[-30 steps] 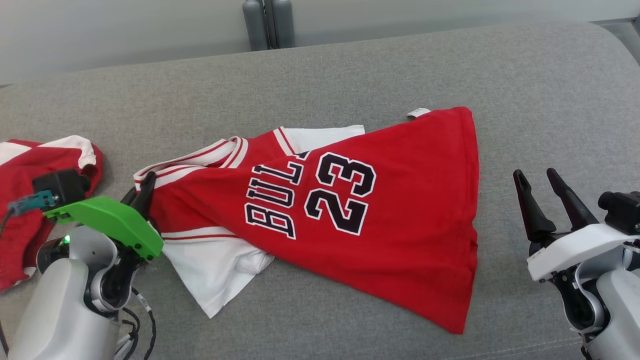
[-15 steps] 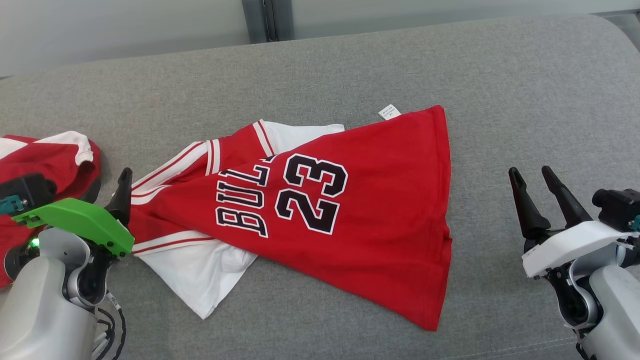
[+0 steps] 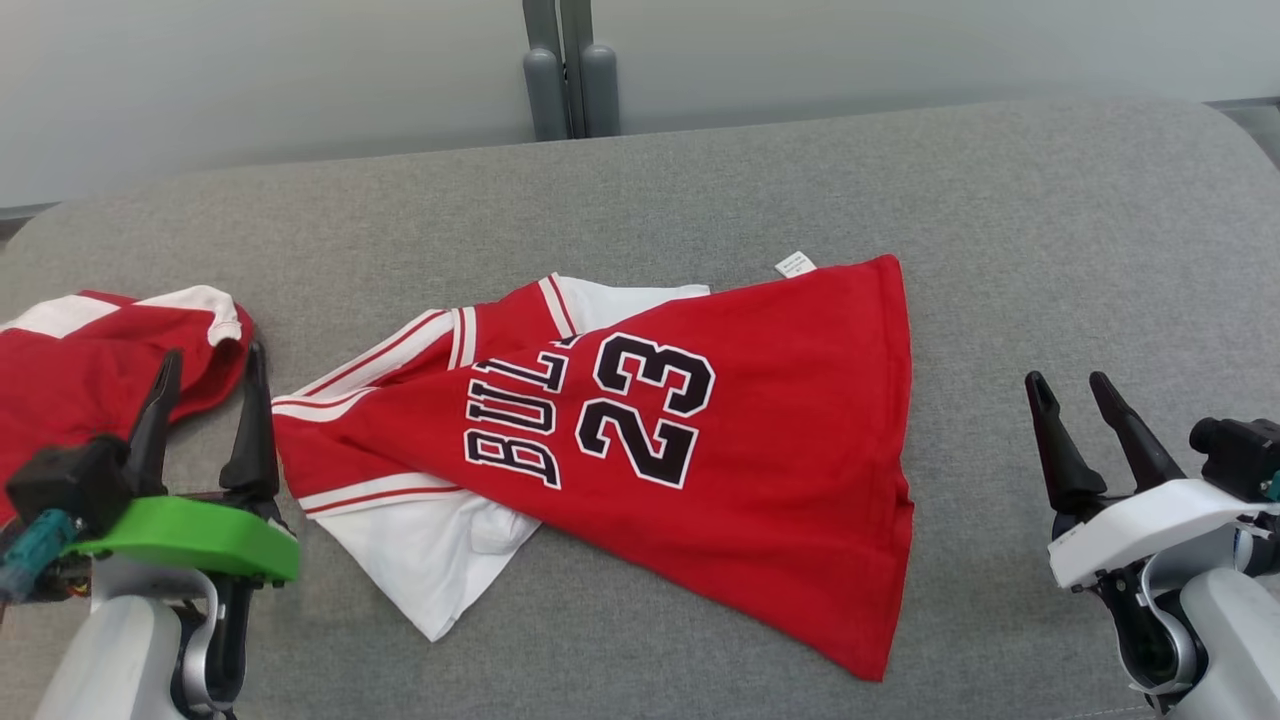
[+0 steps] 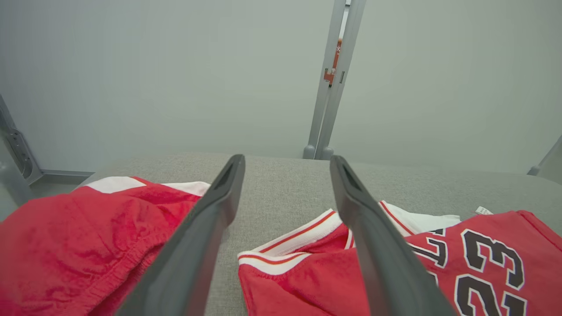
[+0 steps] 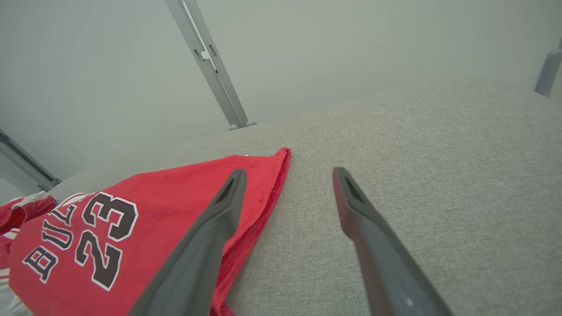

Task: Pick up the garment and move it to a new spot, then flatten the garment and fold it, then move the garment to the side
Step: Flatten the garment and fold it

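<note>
Red jersey (image 3: 740, 450) lies freed; left gripper (image 3: 214, 352), earlier clamped on it, now spread, seemingly just clear; right gripper (image 3: 1067, 380) spread.

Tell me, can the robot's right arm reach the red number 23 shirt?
Probably yes. The right arm sits beside the shirt, jaws open, and only bare grey cushion lies between them.
</note>
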Controlling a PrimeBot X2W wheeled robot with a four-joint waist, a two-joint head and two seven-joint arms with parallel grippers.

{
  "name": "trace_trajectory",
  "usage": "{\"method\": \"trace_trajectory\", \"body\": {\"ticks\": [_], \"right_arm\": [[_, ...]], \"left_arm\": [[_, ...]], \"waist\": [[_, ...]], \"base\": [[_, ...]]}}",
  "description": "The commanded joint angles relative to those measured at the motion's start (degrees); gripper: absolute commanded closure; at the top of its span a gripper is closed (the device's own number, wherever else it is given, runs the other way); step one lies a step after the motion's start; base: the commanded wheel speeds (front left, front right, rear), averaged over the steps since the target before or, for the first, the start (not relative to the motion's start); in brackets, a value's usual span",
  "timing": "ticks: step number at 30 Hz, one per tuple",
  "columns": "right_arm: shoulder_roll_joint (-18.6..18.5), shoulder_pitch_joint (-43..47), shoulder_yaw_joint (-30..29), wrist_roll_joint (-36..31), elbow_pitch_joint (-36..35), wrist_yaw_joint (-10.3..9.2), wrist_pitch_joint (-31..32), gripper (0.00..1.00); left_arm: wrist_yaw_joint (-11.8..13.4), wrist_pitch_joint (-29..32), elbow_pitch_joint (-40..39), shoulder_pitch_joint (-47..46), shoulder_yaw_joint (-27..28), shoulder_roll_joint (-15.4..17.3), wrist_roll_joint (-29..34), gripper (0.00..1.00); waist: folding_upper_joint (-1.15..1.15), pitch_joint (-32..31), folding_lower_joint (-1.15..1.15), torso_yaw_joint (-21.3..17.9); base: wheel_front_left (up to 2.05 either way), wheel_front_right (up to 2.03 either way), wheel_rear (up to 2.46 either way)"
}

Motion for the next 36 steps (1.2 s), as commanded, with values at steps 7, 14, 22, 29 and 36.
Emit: {"method": "trace_trajectory", "body": {"ticks": [7, 14, 22, 29, 36], "right_arm": [[1.49, 3.19, -3.08, -0.64, -1.15, 0.03, -0.82, 0.00], [3.73, 9.02, -7.02, -4.93, -7.27, 0.03, -0.89, 0.00], [5.33, 14.42, -8.14, -6.91, -13.02, 0.03, -0.92, 0.00], [5.36, 15.85, -7.85, -7.57, -12.99, 0.03, -0.92, 0.00], [5.01, 14.77, -7.08, -7.41, -12.30, 0.03, -0.93, 0.00]], "left_arm": [[2.80, -2.04, -9.92, 8.38, 1.54, -1.28, 5.84, 0.00], [3.19, -2.00, -16.88, 17.48, 6.76, -6.04, 11.71, 0.00], [0.56, -2.02, -18.09, 23.20, 9.45, -10.73, 16.71, 0.00], [-1.45, -2.01, -16.47, 23.91, 11.34, -13.20, 19.18, 0.00], [-3.29, -2.02, -16.25, 22.93, 12.84, -14.65, 20.53, 0.00]], "waist": [[0.00, -2.44, 0.00, 1.39], [0.00, -6.60, 0.00, 1.18], [0.00, -7.54, 0.00, 0.83], [0.00, -7.68, 0.00, 1.08], [0.00, -7.96, 0.00, 1.24]], "base": [[0.00, 0.00, 0.00], [0.00, 0.00, 0.00], [0.00, 0.00, 0.00], [0.00, 0.00, 0.00], [0.00, 0.00, 0.00]]}}
